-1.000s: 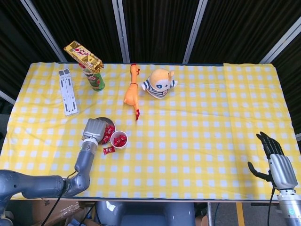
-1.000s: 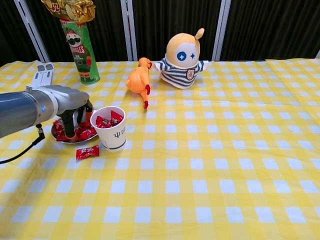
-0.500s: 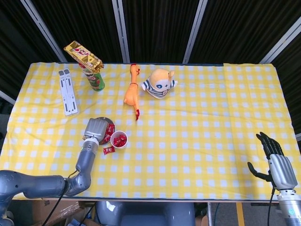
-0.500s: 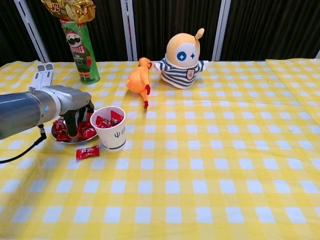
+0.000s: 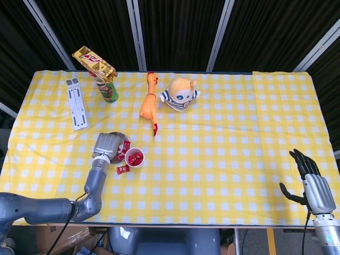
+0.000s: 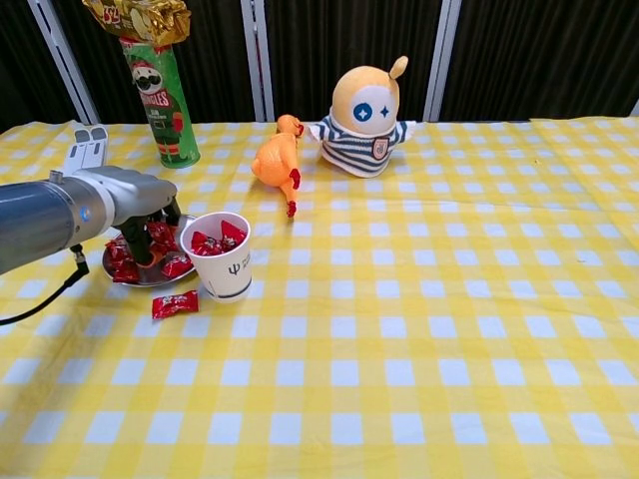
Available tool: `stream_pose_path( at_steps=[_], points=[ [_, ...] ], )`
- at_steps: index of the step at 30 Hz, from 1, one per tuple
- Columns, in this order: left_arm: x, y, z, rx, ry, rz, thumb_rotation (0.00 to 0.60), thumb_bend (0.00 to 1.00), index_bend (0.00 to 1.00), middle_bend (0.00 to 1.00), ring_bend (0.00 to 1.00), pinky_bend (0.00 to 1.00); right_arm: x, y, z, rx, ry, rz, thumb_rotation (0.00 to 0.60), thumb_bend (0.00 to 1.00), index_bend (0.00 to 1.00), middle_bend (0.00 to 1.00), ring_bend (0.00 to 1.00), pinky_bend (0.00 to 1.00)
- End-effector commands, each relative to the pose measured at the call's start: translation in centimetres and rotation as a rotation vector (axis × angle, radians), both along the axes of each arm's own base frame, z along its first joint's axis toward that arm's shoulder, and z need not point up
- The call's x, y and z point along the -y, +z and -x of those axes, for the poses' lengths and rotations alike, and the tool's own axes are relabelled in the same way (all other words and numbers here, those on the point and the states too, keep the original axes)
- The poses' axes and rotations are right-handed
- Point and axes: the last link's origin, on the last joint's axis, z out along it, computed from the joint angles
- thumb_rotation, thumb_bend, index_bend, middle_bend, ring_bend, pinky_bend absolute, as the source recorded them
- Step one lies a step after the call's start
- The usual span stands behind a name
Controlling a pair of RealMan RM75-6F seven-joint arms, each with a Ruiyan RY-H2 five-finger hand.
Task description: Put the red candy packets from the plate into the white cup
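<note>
- Since a second ago the left hand [image 6: 150,215] has closed further at the plate [image 6: 140,275], and it now pinches a red candy packet [image 6: 161,235] between its fingertips in the dish.
- The counter [image 5: 228,133] lies open to the right; the right hand [image 5: 313,186] idles at the near right corner, fingers apart, holding nothing.
- The white cup [image 6: 222,256] stands just right of the plate, already holding red packets.
- More packets [image 6: 120,254] remain on the plate; one stray packet [image 6: 175,302] lies on the cloth in front.
- Advice: carry the packet right in a short arc, clear the near rim, and release over the middle so the light cup is not tipped.
</note>
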Motion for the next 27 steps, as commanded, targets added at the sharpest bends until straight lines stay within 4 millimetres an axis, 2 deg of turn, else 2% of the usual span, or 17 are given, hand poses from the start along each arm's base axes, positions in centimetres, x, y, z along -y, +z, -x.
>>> stream_pose_path(
  at_steps=[1, 10, 17, 21, 27],
  points=[
    [-0.2, 0.8, -0.3, 0.01, -0.007, -0.018, 0.6, 0.47, 0.49, 0.57, 0.91, 0.94, 0.0, 0.0, 0.0, 0.0, 0.001, 0.001, 0.6, 0.41, 0.0, 0.0, 0.0, 0.0],
    [-0.4, 4.2, -2.2, 0.062, -0.057, -0.066, 0.6, 0.47, 0.49, 0.57, 0.91, 0.94, 0.0, 0.0, 0.0, 0.001, 0.001, 0.002, 0.6, 0.41, 0.0, 0.0, 0.0, 0.0],
    [0.7, 6.2, -5.3, 0.128, -0.147, -0.06, 0.6, 0.47, 0.49, 0.57, 0.91, 0.94, 0.0, 0.0, 0.0, 0.0, 0.001, 0.002, 0.6, 0.41, 0.0, 0.0, 0.0, 0.0],
    [1.7, 6.4, -6.9, 0.162, -0.197, -0.037, 0.6, 0.47, 0.49, 0.57, 0.91, 0.94, 0.0, 0.0, 0.0, -0.001, 0.0, 0.003, 0.6, 0.41, 0.0, 0.0, 0.0, 0.0],
    [3.1, 5.2, -8.5, 0.19, -0.241, 0.015, 0.6, 0.47, 0.49, 0.57, 0.91, 0.94, 0.0, 0.1, 0.0, 0.001, -0.001, 0.006, 0.6, 0.41, 0.0, 0.0, 0.0, 0.0]
  ],
)
